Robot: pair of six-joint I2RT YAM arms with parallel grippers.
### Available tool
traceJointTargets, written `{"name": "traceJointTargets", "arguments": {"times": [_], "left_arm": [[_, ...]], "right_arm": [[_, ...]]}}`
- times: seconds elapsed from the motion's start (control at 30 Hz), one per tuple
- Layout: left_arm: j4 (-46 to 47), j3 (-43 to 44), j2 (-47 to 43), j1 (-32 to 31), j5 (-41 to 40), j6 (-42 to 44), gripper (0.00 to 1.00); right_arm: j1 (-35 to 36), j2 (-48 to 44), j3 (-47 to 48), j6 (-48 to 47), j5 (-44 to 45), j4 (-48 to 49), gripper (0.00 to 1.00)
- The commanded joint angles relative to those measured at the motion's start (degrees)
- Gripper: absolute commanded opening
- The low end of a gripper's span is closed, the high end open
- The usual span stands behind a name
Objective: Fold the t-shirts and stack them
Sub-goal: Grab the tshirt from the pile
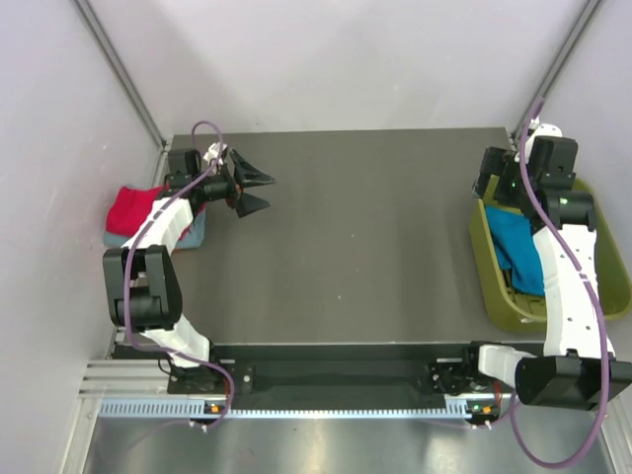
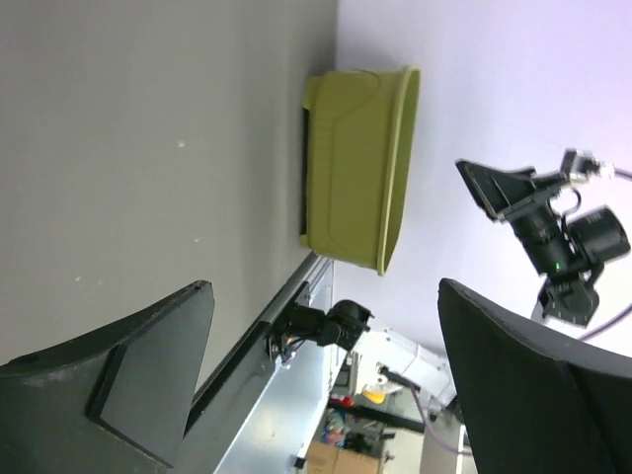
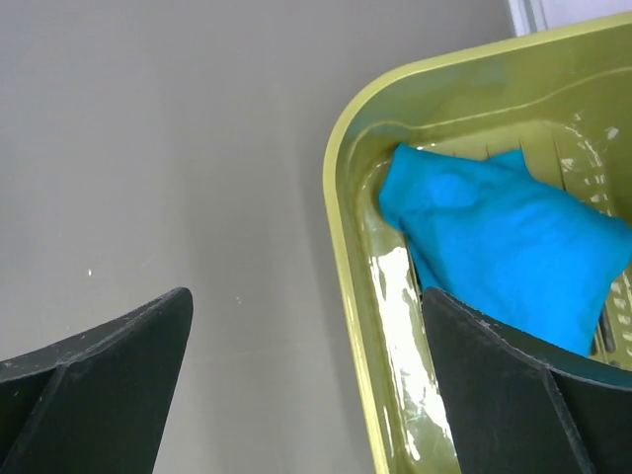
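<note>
Tabletop (image 1: pixel 365 247) is bounded by pale walls on the left, far and right sides. A broad stretch of dark surface is seen between the two arms, which are well apart.

Olive-green bin (image 1: pixel 481 259) is set at the right edge of the table, close to the right wall. One teal-blue t-shirt (image 1: pixel 520 249) is lying bunched inside it, against the wall nearest the table's middle.

Folded magenta-red t-shirt (image 1: pixel 133 209) is stacked at the left edge, against the left wall. A paler layer (image 1: pixel 195 233) is seen under it; its colour cannot be told for sure, and the pile is partly hidden by the left arm.

Left gripper (image 1: pixel 259 191) is held just beside the stack, turned toward the table's middle, fingers spread wide, nothing between them.

Right gripper (image 3: pixel 306 390) is poised over the bin's left rim, pointed downward, fingers spread wide, one over the tabletop and one over the bin, apart from the cloth.
</note>
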Motion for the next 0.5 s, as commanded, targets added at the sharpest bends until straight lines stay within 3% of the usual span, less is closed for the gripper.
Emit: {"name": "traceJointTargets", "arguments": {"times": [0.0, 0.13, 0.2, 0.27, 0.33, 0.47], "left_arm": [[8.33, 1.73, -2.15, -0.30, 4.33, -4.52, 0.99], [15.85, -0.37, -2.15, 0.58, 5.66, -10.73, 0.99], [21.57, -4.32, -1.36, 1.81, 5.39, -18.87, 0.99], [26.85, -6.70, -0.22, 2.25, 5.04, -21.74, 0.99], [23.91, -6.09, -0.21, 2.78, 3.64, -16.50, 0.99], [4.85, -1.09, 0.48, 3.04, -1.44, -1.99, 0.99]], "right_arm": [[-0.83, -1.63, 1.33, -0.84, 1.94, 3.25, 1.00], [-3.11, -1.46, 2.73, -5.94, 3.44, 5.36, 1.00], [-6.62, 0.73, 5.44, -5.43, 5.81, 4.93, 1.00], [-11.70, 5.28, 8.52, -5.07, 3.37, 2.74, 1.00], [-14.70, 7.59, 10.11, -4.55, 3.27, 0.80, 1.00], [-23.75, 12.50, 8.10, -4.01, -5.15, -2.97, 1.00]]}}
